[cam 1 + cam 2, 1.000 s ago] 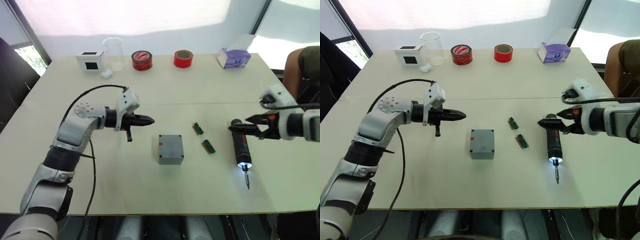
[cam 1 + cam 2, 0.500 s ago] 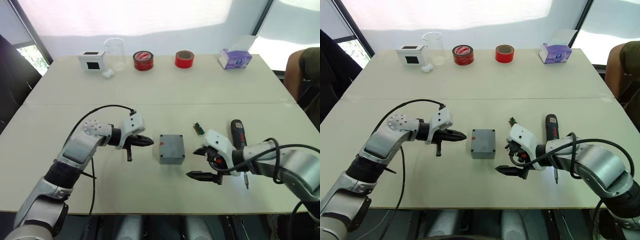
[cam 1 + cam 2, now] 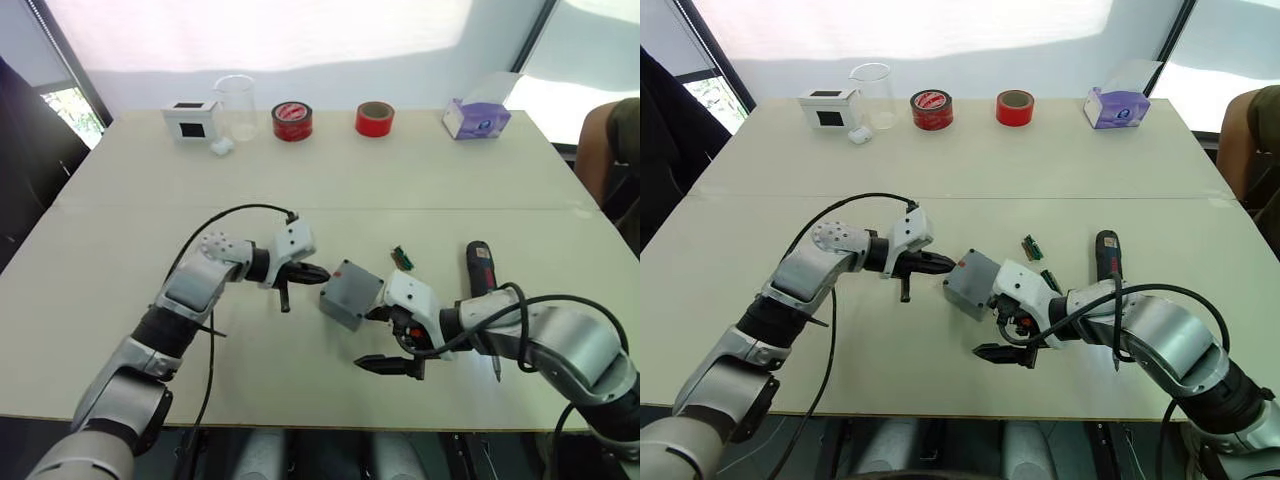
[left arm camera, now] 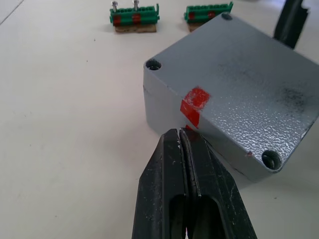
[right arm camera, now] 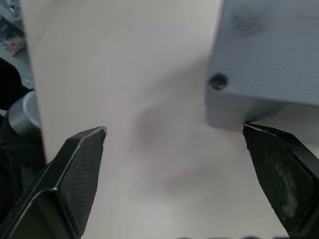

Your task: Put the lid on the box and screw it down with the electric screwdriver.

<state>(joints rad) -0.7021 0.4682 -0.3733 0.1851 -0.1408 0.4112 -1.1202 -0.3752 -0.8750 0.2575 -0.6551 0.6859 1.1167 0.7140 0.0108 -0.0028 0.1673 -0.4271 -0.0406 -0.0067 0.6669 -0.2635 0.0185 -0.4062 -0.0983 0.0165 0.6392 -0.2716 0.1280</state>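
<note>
The grey box point(image 3: 349, 294) sits mid-table, turned askew and seemingly tipped up on one side. The lid point(image 4: 239, 84) lies on top of it, with its corner screw holes showing and a red mark across the seam. My left gripper point(image 3: 318, 273) is shut, its tip touching the box's left side at the red mark point(image 4: 195, 102). My right gripper point(image 3: 368, 338) is wide open at the box's near right. One finger point(image 5: 279, 169) is against the box's lower edge and the other lies low over the table. The electric screwdriver point(image 3: 482, 272) lies loose to the right.
Green circuit strips point(image 3: 400, 257) lie between the box and the screwdriver. Along the far edge stand a white box with a dark window point(image 3: 190, 118), a clear beaker point(image 3: 235, 105), two red tape rolls point(image 3: 292, 120) and a purple tissue box point(image 3: 476, 118). A person point(image 3: 615, 140) sits at the far right.
My right gripper left the screwdriver and swung in, still open, by the box's right side. My left gripper advanced until it touched the box, which has turned and tipped.
</note>
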